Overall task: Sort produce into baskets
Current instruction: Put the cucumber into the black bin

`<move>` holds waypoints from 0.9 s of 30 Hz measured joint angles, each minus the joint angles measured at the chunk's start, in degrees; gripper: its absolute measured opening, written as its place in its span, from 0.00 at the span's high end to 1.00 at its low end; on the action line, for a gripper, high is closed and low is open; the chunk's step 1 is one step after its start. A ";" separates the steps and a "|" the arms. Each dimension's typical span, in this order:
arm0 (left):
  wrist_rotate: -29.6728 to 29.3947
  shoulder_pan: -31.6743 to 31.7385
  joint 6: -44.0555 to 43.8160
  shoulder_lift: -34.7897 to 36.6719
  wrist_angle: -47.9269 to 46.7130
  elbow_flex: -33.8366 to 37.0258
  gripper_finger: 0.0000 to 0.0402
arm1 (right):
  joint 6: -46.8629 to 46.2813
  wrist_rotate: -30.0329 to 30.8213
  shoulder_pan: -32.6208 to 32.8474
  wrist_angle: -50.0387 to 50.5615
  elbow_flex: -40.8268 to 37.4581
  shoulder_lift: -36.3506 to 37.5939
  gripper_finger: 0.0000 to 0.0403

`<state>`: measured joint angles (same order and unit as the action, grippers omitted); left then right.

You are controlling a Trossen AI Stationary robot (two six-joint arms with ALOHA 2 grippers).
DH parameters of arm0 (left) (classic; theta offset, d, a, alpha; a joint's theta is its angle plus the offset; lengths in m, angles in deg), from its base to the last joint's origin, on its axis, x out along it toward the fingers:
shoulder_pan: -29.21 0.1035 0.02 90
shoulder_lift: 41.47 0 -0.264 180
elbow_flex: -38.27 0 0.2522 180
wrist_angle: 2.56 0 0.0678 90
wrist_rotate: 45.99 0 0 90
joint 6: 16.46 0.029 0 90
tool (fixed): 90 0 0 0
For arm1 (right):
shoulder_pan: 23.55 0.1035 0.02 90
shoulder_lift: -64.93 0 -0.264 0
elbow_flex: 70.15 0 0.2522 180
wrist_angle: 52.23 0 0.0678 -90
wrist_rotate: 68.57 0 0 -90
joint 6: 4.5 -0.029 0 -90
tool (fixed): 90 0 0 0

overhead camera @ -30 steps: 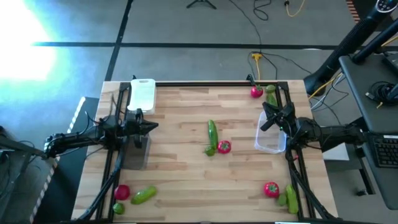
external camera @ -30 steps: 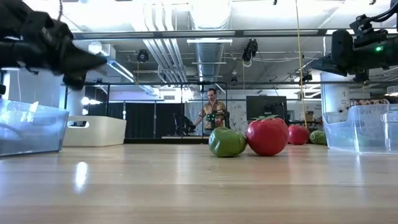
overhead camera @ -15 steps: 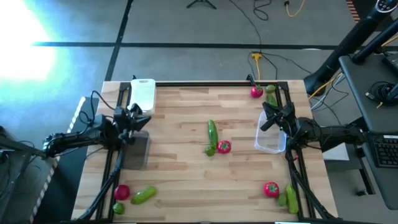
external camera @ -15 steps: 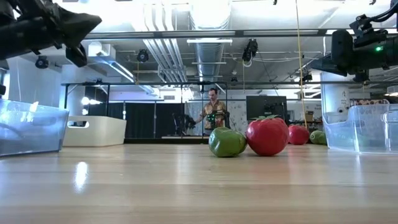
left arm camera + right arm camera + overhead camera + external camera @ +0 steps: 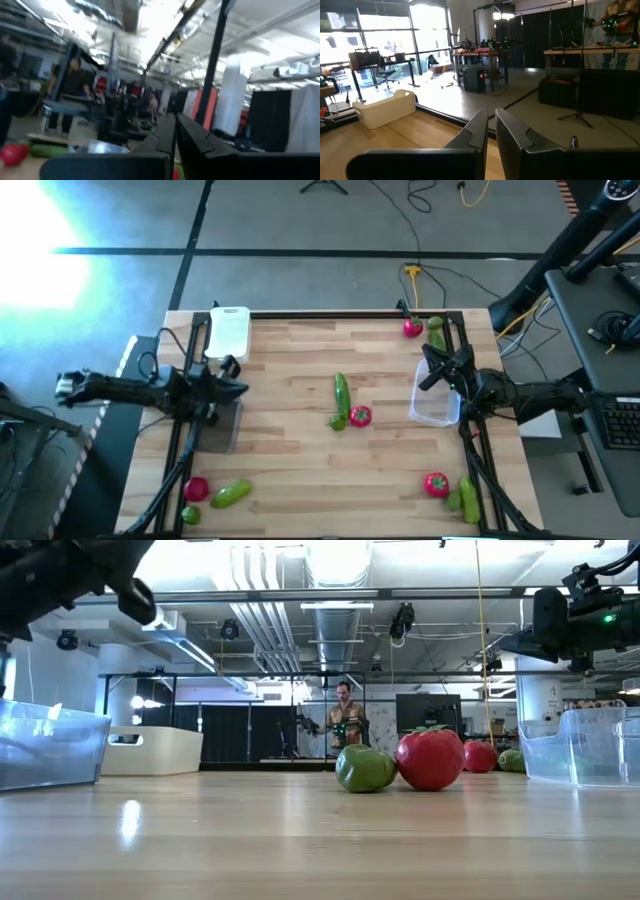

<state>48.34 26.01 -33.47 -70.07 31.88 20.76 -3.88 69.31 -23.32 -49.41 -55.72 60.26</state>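
2 arms hover over the table edges: the left gripper point(image 5: 238, 388) above a clear tub point(image 5: 222, 426), the right gripper point(image 5: 432, 368) above another clear tub point(image 5: 437, 405). Both have their fingers pressed together, empty. A cucumber point(image 5: 342, 394) and tomato point(image 5: 360, 416) lie mid-table.

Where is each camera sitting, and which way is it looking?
High view: above, looking straight down at the table; both arms show.
Low view: at tabletop height, looking across to the room; arms show up top.
Left wrist view: on the left arm, facing the room; left hand shut.
Right wrist view: on the right arm, facing the room; right hand shut.
High and low views share the middle tomato.
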 joint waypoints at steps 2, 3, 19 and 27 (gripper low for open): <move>-4.07 -4.46 0.86 -4.33 -0.25 -2.77 1.00 | 0.00 0.00 0.00 0.00 0.01 0.00 0.93; -5.95 -6.59 1.61 -6.44 -1.05 -4.60 1.00 | 0.00 0.00 0.00 0.00 0.00 0.00 0.93; -27.34 -33.71 -34.30 -34.57 -66.64 -40.72 0.96 | 0.00 0.00 0.00 0.00 -0.01 0.00 0.93; -21.70 -44.14 -54.27 -52.26 -86.51 -59.23 0.75 | 0.00 0.00 0.00 0.00 0.01 0.00 0.93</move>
<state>26.64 -18.12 -87.74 -122.34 -54.62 -38.48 -3.88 69.31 -23.32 -49.41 -55.71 60.26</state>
